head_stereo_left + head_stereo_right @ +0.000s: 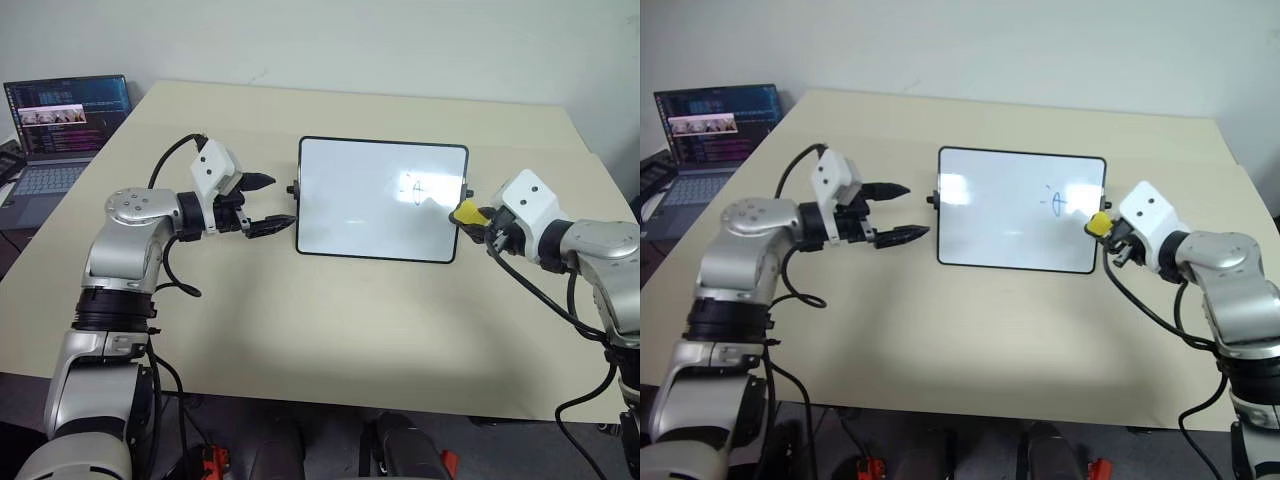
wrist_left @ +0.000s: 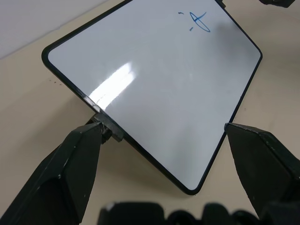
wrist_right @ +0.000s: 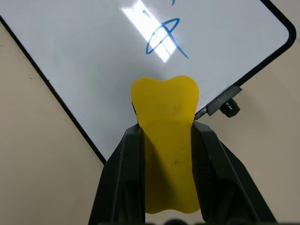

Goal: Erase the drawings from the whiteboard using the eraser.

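A whiteboard (image 1: 383, 199) stands tilted mid-desk (image 1: 300, 330). The right claw (image 3: 166, 136), clamped on the yellow eraser (image 3: 165, 126), hovers at its right edge near the blue drawings (image 3: 164, 36). The left claw (image 1: 262, 203) (gaping, empty) flanks the left edge. Best approach: press flat, wipe firmly across.

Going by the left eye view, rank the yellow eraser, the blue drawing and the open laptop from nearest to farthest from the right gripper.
1. Yellow eraser, clamped in the right gripper, at the whiteboard's right edge.
2. Blue drawing, on the white board near its right side.
3. Open laptop, far left, off the table's corner.
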